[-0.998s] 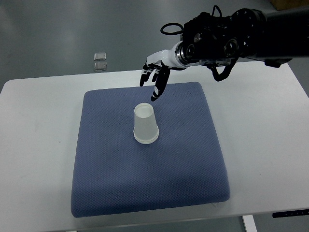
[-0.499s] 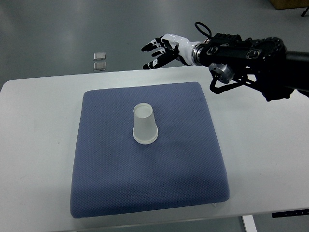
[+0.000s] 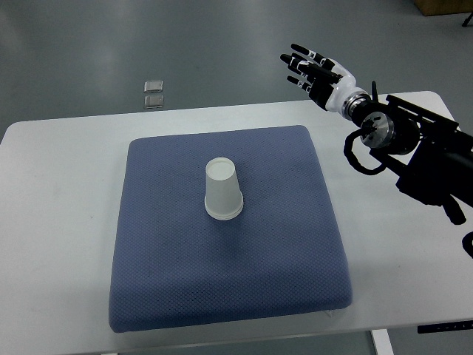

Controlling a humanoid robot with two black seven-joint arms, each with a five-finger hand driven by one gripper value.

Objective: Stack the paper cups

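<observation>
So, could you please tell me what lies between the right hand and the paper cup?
In the top view, only bare blue cushion and a strip of white table lie between the open right hand and the upside-down paper cup.

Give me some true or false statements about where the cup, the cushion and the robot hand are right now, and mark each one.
1. The paper cup stands upside down on the blue cushion. True.
2. The right hand grips the cup. False: it is up past the cushion's far right corner, fingers spread, holding nothing.
3. The cushion lies on a white table. True.
4. Two separate cups stand side by side on the cushion. False: only one cup or stack shows.
5. The left hand touches the cushion. False: no left hand is in view.
</observation>
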